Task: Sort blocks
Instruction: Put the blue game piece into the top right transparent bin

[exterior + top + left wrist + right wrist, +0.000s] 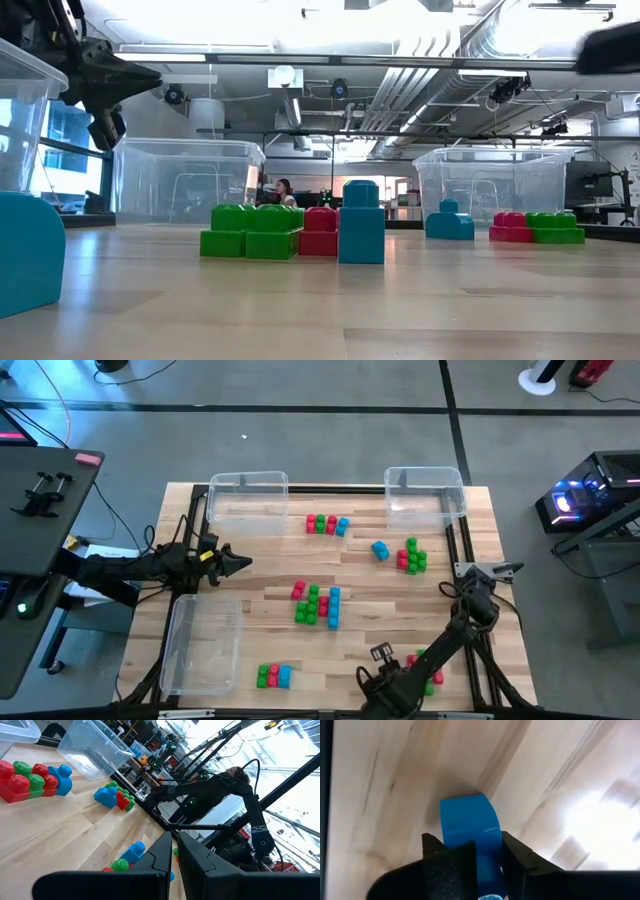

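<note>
Tabletop (380, 780) behind blue block (467, 822), lower end hidden between right hand (487, 857) fingers

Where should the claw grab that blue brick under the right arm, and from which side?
Grip the blue brick by its two flat side walls, coming straight down from above: it is already held between the right claw's fingers. The right claw straddles it that way.
</note>
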You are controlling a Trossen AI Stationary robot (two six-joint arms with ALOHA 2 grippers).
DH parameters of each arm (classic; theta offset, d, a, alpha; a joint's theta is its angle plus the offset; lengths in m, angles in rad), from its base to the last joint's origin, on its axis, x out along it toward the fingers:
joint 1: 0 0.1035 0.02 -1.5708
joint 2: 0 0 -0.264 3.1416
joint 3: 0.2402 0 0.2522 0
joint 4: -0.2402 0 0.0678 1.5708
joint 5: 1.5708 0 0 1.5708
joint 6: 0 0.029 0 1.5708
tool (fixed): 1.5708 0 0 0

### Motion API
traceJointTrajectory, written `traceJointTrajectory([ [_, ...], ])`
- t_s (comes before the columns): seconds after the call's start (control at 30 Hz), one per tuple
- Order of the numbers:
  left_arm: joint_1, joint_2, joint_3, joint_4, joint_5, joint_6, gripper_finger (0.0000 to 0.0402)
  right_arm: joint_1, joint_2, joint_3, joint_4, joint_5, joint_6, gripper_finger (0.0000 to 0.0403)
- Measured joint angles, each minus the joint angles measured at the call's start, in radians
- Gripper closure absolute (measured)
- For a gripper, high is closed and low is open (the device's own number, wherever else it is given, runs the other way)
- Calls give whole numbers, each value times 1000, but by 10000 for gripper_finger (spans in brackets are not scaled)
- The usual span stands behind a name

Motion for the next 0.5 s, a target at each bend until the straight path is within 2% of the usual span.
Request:
traceJointTrajectory([
  [0.23,0,0,14,162,-12,69,382,-86,-99,69,-75,150,-102,397],
  [0.4,1,0,54,210,-96,113,382,-184,-225,101,-232,307,-99,398],
  [0.5,1,4,99,203,-121,190,382,-257,-337,103,-240,395,-90,399],
])
